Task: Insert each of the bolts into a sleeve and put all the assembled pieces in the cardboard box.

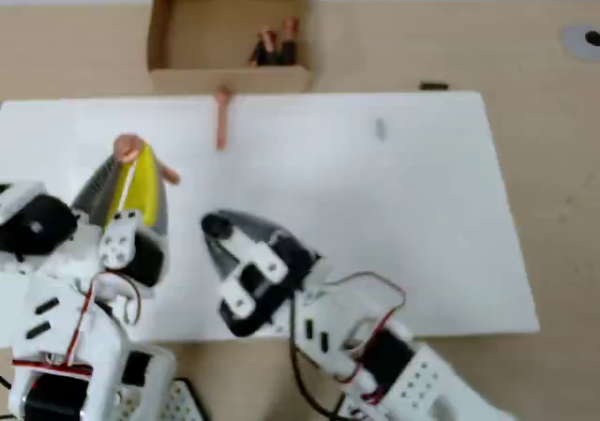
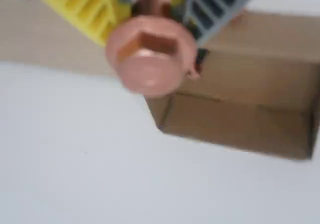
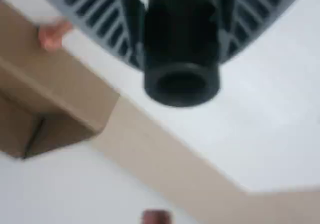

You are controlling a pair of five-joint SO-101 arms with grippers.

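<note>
Left gripper (image 1: 129, 158): I see it clenched on the held bolt (image 2: 150, 59), yellow finger on one side of the shaft and grey finger on the other. The hex head points toward the wrist camera.
Left gripper position: over the far-left part of the white board (image 1: 394, 215), a short way from the box (image 1: 159, 27).
Right gripper (image 1: 217, 229): I read it as grasping the sleeve (image 3: 182, 49), a black tube pinched between the two grey fingers. Its open end faces the wrist camera.
Right gripper position: above the board's near-middle, just to the right of the left gripper but apart from it.
Loose bolt (image 1: 222, 116): it lies flat on the board's far edge, its head right against the box's front wall and its shaft pointing back toward the arms.
Box: open-topped cardboard, sitting on the tan worktop (image 1: 553, 158), touching the board's far edge left of centre.
Assembled pieces (image 1: 275, 48): a small cluster of black sleeves with copper bolt ends showing rests inside the box, against its near-right corner. I cannot count them.
Bolt and sleeve: held apart, not yet joined.
</note>
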